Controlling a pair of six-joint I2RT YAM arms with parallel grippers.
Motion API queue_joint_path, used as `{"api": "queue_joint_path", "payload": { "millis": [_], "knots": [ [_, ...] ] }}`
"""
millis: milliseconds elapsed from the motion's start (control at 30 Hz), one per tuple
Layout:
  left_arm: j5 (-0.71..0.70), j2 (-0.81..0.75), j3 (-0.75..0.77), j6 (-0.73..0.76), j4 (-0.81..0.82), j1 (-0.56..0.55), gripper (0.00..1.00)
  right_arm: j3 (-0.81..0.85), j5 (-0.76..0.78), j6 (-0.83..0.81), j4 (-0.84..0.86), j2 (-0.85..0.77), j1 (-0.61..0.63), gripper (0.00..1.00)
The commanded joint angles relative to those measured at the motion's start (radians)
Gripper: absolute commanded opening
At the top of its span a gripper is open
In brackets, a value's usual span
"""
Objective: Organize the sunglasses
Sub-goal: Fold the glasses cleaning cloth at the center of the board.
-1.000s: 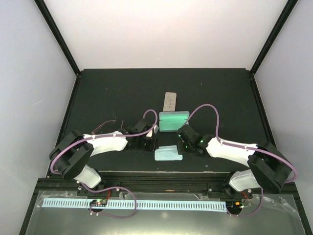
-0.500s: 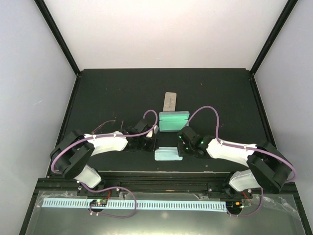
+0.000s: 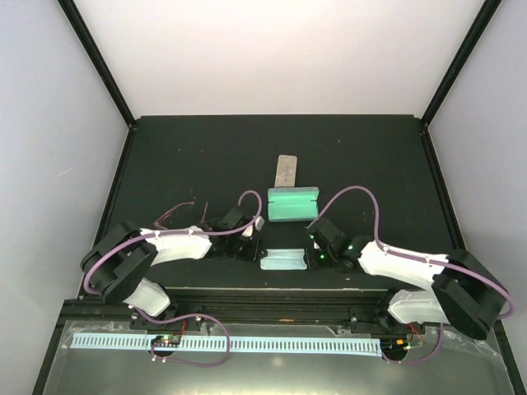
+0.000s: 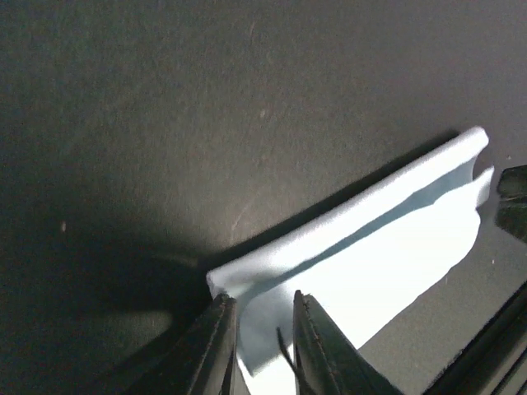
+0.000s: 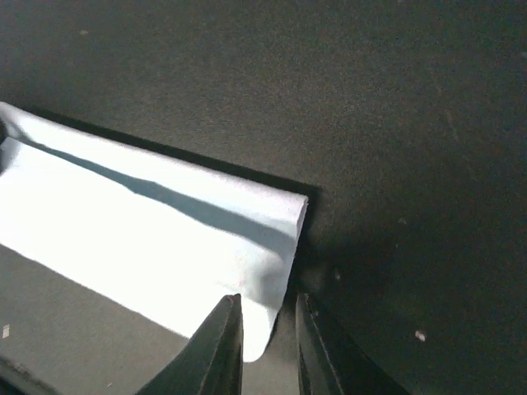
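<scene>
Reading this as early in the task. A folded light blue cloth [image 3: 284, 260] lies flat at near-centre of the table [image 3: 206, 148], with one arm at each end: left gripper [image 4: 260, 303] on its left corner, right gripper [image 5: 265, 303] on its right corner. In both wrist views the fingers are parted only a little, with a cloth corner sitting in the gap. The gap looks wider than the fabric, so neither appears to be pinching it. Nothing else is in either gripper.

Sunglasses: the pink wire-frame pair [image 3: 176, 213] lies loose on the table, left of the left arm's wrist and well apart from both cases. The black pair can't be made out against the black table. Something dark sits by the left wrist, but it isn't identifiable.

The open case [image 3: 293, 203], green inside, sits just far of the cloth and looks empty. The beige-grey case [image 3: 286, 170] lies shut just beyond it.

Judgement: the cloth fold looks done. No glasses are cased as far as the views show, so both pairs remain to be put away and the lids closed.

Room: the cloth's near edge is close to the near rail [image 3: 272, 290], so wrists have little margin there. The open case is near the right gripper on its far side, so it should lift before swinging. The route to the pink pair is open table, though the purple cable [image 3: 247, 197] loops over that side. The far half of the table is bare but for the beige-grey case, and the side edges are well apart from the work.
</scene>
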Motion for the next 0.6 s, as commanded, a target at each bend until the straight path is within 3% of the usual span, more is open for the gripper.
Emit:
{"api": "queue_joint_path", "payload": {
  "millis": [0, 167, 300, 567],
  "knots": [
    [0.026, -0.084, -0.042, -0.010, 0.006, -0.006, 0.22, -0.011, -0.019, -0.004, -0.040, -0.107, -0.005, 0.22],
    [0.009, -0.182, -0.049, -0.006, -0.022, -0.006, 0.27, 0.019, 0.001, 0.001, -0.068, -0.182, -0.005, 0.25],
    [0.016, -0.195, -0.018, -0.004, -0.004, -0.006, 0.29, 0.052, 0.017, -0.011, -0.031, -0.136, -0.004, 0.26],
    [0.015, -0.042, 0.093, -0.002, 0.013, -0.006, 0.16, 0.174, 0.027, -0.029, 0.041, 0.127, -0.001, 0.12]
  ]
}}
